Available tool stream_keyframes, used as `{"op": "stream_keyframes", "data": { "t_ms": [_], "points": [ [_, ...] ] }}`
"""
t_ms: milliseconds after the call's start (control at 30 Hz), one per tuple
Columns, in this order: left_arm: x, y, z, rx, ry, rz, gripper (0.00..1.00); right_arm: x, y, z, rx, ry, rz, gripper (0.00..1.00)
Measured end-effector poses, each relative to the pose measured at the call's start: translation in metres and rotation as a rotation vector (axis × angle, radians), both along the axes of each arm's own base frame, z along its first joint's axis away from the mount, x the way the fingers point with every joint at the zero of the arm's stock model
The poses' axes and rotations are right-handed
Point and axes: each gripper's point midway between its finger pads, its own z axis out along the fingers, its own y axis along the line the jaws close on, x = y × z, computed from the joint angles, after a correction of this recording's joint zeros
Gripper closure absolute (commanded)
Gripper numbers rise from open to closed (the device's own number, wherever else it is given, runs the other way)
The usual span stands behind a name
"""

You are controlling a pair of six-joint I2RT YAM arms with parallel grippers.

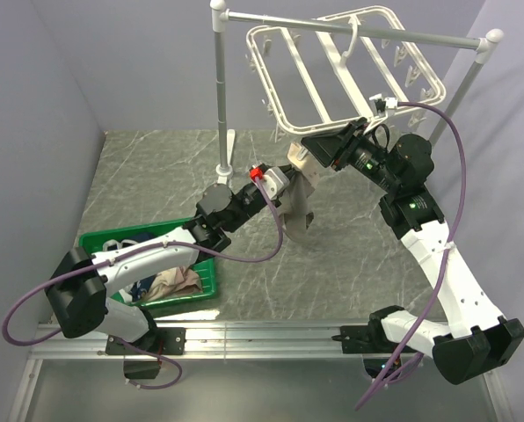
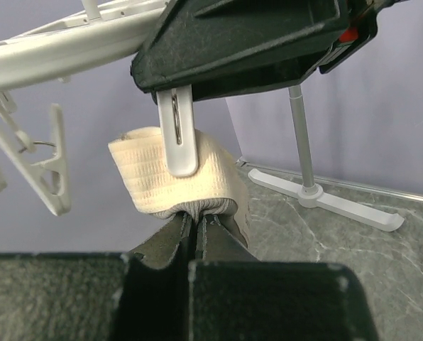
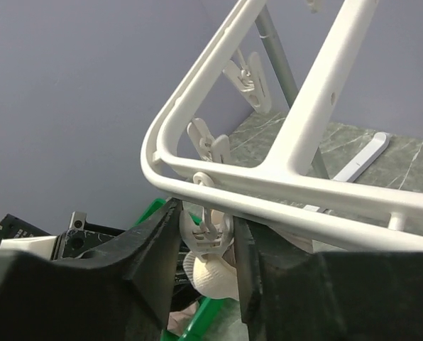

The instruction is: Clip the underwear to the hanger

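Observation:
The underwear [image 1: 298,209] hangs below the near left corner of the white hanger [image 1: 332,70]. My left gripper [image 1: 275,182] is shut on its beige waistband [image 2: 137,174], pinching the fabric between the fingertips [image 2: 195,220]. In the left wrist view, a grey clip [image 2: 179,138] under the hanger's bar [image 2: 55,53] lies over the waistband. My right gripper [image 3: 206,213] straddles that clip [image 3: 210,231] just under the frame's rail [image 3: 268,185], fingers apart on either side of the clip's wings. The waistband [image 3: 215,273] bulges below the clip. Whether the clip bites the fabric is not clear.
A green basket [image 1: 104,242] holding other garments sits at the left, under my left arm. The white pole rack [image 1: 221,88] carries the hanger, its foot [image 2: 318,195] resting on the marble tabletop. More clips [image 2: 45,163] dangle from the frame beside the held one.

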Motion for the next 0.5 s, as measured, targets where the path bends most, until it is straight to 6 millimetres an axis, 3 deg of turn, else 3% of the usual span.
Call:
{"op": "stream_keyframes", "data": {
  "t_ms": [167, 333, 500],
  "points": [
    [0.001, -0.001, 0.002, 0.001, -0.008, 0.002, 1.00, -0.001, 0.001, -0.005, -0.008, 0.018, 0.010, 0.41],
    [0.002, -0.002, 0.007, -0.002, -0.019, 0.005, 0.99, -0.003, 0.002, -0.009, -0.017, 0.037, 0.023, 0.30],
    [0.003, -0.002, 0.003, 0.013, -0.008, 0.006, 0.88, -0.004, 0.002, -0.013, -0.035, 0.040, 0.025, 0.18]
  ]
}}
